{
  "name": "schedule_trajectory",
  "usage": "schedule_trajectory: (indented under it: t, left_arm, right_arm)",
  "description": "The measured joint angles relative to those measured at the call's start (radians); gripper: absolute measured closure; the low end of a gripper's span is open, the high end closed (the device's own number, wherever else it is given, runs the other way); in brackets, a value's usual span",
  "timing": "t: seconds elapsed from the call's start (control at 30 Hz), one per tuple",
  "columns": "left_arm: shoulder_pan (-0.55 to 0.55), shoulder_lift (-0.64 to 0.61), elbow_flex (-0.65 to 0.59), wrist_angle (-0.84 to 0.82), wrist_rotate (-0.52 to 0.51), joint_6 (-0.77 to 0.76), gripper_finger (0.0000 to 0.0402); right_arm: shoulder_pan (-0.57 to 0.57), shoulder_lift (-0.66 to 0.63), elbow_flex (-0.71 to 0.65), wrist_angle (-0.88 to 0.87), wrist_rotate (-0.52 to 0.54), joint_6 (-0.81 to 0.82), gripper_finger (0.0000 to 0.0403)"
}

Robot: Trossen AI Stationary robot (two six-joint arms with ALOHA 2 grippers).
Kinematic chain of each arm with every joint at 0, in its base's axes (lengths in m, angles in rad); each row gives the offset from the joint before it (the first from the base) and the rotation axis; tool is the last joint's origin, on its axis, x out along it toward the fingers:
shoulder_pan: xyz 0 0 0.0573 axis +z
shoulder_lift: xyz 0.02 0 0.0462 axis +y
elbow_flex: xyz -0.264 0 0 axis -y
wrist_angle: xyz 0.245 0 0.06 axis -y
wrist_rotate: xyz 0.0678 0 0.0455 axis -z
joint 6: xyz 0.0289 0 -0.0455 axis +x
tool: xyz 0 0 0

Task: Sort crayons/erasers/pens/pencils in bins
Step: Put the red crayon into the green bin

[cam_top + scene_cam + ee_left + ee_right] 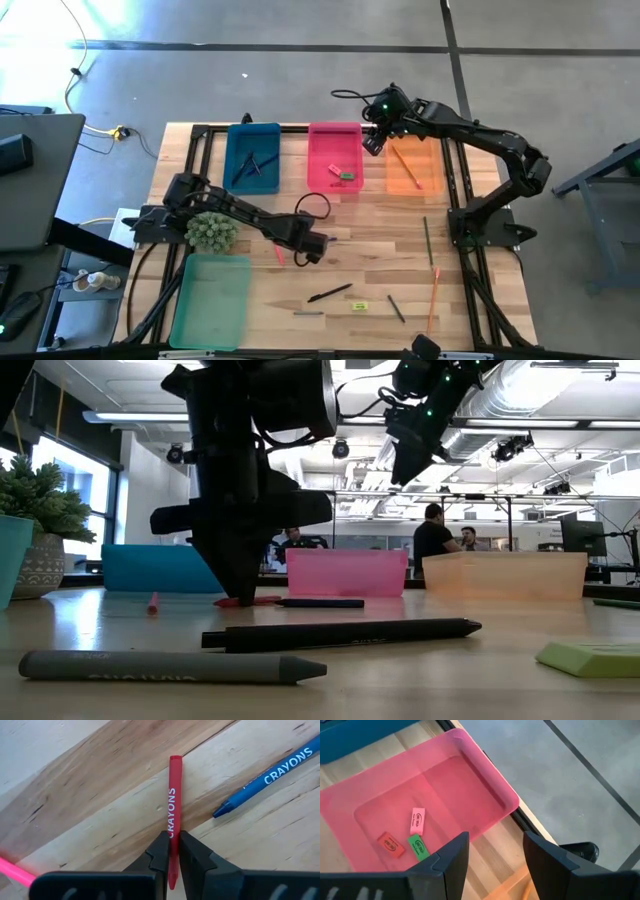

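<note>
The red crayon, white-lettered "CRAYONS", is lying flat on the tabletop, pointing straight out from the left tool, whose fingers are clamping its lower half.

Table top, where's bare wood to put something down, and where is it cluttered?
Bare wood lies between the pink bin and the yellow eraser, right of the left pincer. A smaller patch sits between the blue bin and the plant. The front edge is crowded: black pen, grey crayon, orange pencil.
</note>
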Motion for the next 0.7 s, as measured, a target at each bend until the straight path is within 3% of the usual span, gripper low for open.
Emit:
schedule_trajectory:
  t: [0.3, 0.7]
  left_arm:
    - [-0.011, -0.053, 0.046, -0.032, 0.036, 0.009, 0.0383]
    - [-0.117, -0.246, 0.047, -0.228, -0.028, -0.125, 0.0383]
  right_arm:
    - [0.0, 0.0, 0.0, 0.004, 0.004, -0.008, 0.0224]
    - [0.0, 0.0, 0.0, 0.004, 0.004, -0.008, 0.0224]
